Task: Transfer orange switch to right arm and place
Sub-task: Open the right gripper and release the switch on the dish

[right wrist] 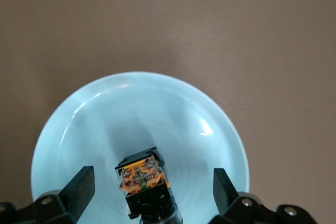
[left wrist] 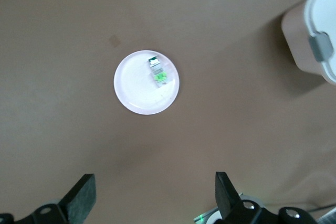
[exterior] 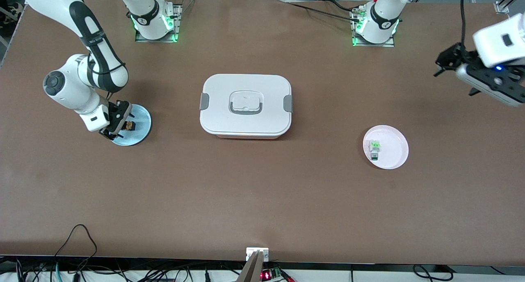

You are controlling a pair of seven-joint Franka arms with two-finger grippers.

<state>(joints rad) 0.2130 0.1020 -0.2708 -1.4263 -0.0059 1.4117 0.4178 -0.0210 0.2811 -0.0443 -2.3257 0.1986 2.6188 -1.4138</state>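
The orange switch (exterior: 130, 125) is seen in the front view on a pale blue plate (exterior: 139, 132) toward the right arm's end of the table; the right gripper (exterior: 121, 124) is set low over that plate, its fingers on either side of the switch; a white lidded container (exterior: 245, 106) with grey latches stands at the middle of the table; a white plate (exterior: 391, 150) lies toward the left arm's end, nearer to the camera than the container, and a white-and-green component (exterior: 374, 147) rests on it; the left gripper (exterior: 449, 64) is held high over the table's edge at that end, where the left arm is moving.

In the left wrist view the white plate (left wrist: 142, 95) and the white-and-green component (left wrist: 157, 71) are seen from well above; the left gripper's fingers (left wrist: 81, 198) are spread wide with nothing between them; a corner of the white container (left wrist: 312, 40) is seen at the edge.

In the right wrist view the orange switch (right wrist: 144, 182) stands on the blue plate (right wrist: 105, 124); the right gripper's fingers (right wrist: 79, 187) are spread wide, clear of the switch on both sides.
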